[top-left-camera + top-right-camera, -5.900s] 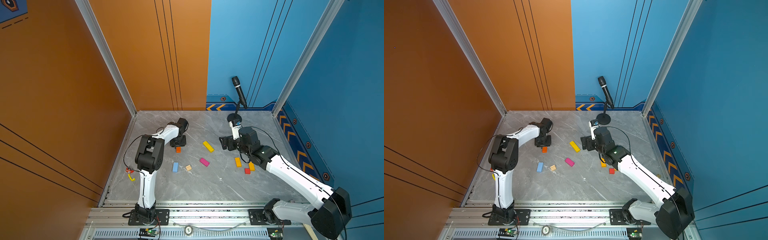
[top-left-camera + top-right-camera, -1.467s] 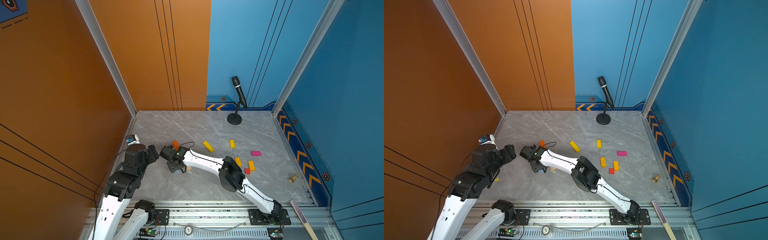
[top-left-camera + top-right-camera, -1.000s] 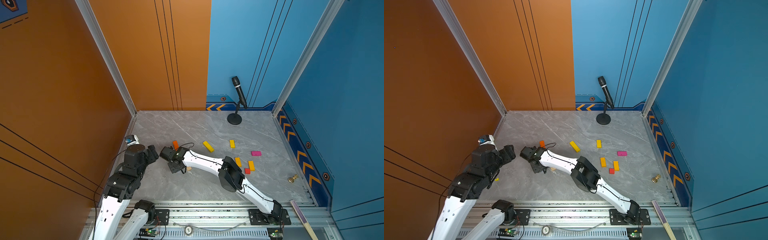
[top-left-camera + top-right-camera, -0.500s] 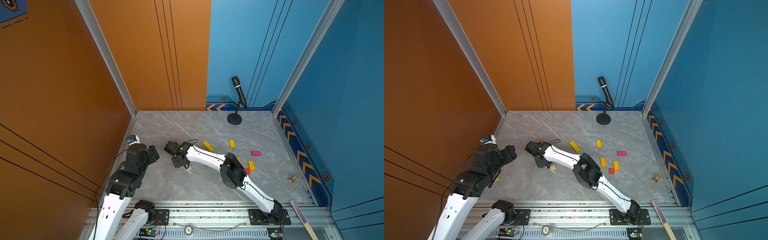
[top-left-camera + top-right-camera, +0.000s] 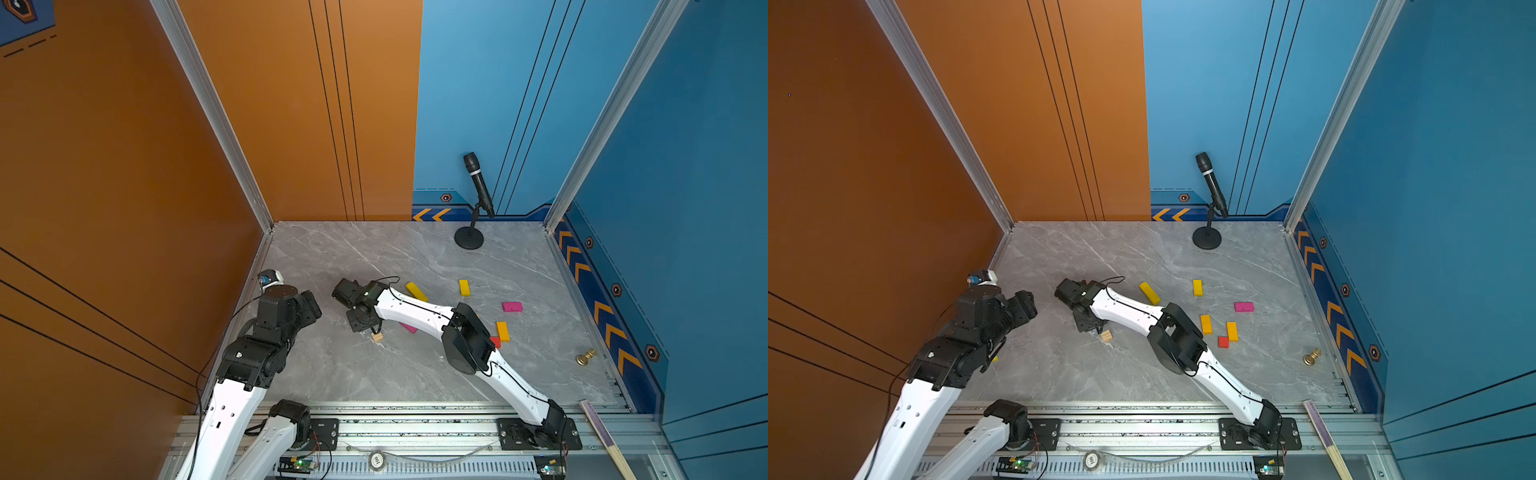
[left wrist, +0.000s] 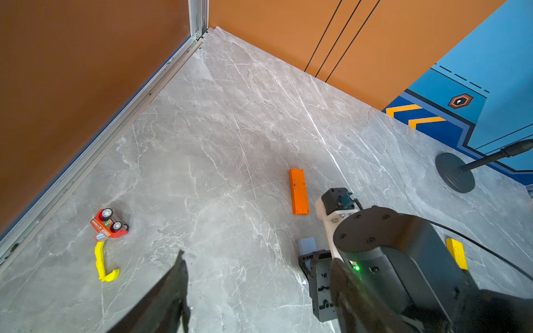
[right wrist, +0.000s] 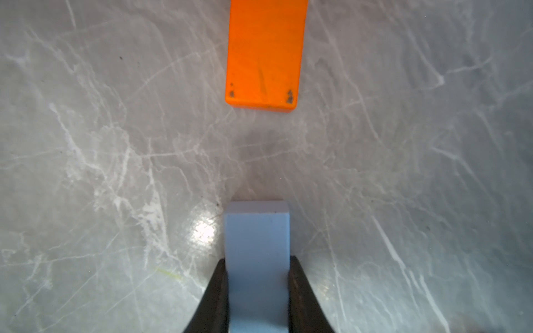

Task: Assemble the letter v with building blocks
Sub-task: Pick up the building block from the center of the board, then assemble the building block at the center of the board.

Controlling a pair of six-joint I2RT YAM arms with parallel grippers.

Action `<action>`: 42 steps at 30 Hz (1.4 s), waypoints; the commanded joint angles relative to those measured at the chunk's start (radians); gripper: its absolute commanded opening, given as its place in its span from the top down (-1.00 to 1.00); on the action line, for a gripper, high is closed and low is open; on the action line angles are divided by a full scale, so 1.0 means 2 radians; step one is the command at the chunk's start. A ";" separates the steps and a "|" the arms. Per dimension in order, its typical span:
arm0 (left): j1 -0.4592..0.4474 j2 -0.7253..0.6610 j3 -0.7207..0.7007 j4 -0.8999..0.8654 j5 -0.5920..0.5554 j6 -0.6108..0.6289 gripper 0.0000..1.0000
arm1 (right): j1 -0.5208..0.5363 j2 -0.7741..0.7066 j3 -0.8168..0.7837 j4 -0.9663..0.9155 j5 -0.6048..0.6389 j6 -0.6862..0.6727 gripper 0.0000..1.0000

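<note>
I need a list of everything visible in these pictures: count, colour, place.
orange block: 1, orange, flat, ahead of right gripper
light blue block: 1, light blue, in right gripper
yellow blocks: 2, yellow, mid table
amber blocks: 2, amber, right of right arm
pink blocks: 2, pink, one right, one partly under right arm
red cube: 1, red, beside amber blocks
wood cube: 1, plain, beside right arm
knob: 1, brass, near right wall
microphone: 1, black, at back
toy car: 1, red, near left wall
table: 1, grey marble
left gripper: 1, black, open, above left side
right gripper: 1, black, shut on light blue block
</note>
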 commanded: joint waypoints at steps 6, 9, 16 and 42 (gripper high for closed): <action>0.004 -0.003 -0.013 0.013 0.007 -0.006 -0.55 | -0.005 -0.006 0.004 0.016 0.013 0.013 0.82; 0.004 -0.004 -0.014 0.013 0.005 -0.007 -0.55 | -0.005 0.001 0.015 0.016 0.012 0.010 0.81; 0.005 -0.006 -0.017 0.013 0.003 -0.008 -0.55 | -0.006 0.010 0.022 0.025 0.014 0.012 0.82; 0.006 -0.004 -0.025 0.019 0.001 -0.008 -0.56 | -0.012 0.031 0.040 0.026 0.018 0.030 0.82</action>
